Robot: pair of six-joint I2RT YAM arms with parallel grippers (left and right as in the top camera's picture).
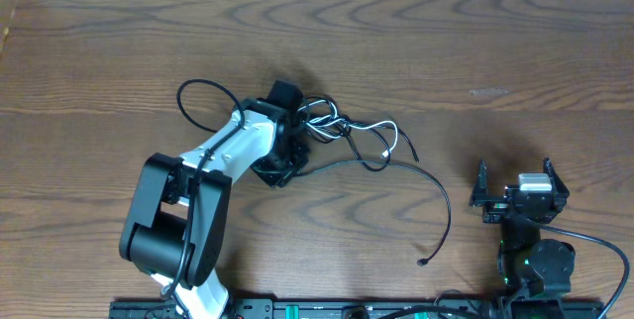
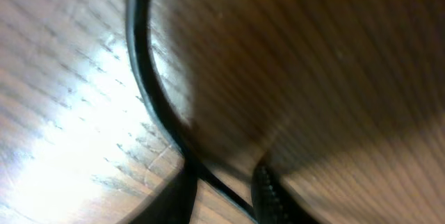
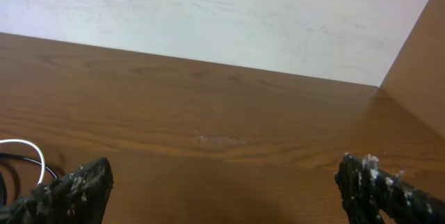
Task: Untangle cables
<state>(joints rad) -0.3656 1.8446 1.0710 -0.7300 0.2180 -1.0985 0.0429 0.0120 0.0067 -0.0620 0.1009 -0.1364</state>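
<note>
The cables lie tangled (image 1: 332,121) mid-table. One black cable (image 1: 439,192) sweeps right to a small plug (image 1: 423,261), another loops left (image 1: 198,85), and a white cable (image 1: 382,131) curls through the knot. My left gripper (image 1: 282,160) is pressed low at the tangle's left edge. In the left wrist view its fingers (image 2: 268,196) stand narrowly apart with a black cable (image 2: 142,78) running between them and wood showing on both sides. My right gripper (image 1: 518,182) rests wide open at the right, holding nothing, with bits of white cable (image 3: 36,153) at that view's left edge.
The brown wooden table (image 1: 475,42) ends at a pale wall (image 3: 208,8) along the far edge. A side panel (image 3: 417,78) rises at the right. Arm bases and their thick black leads (image 1: 594,245) sit along the near edge.
</note>
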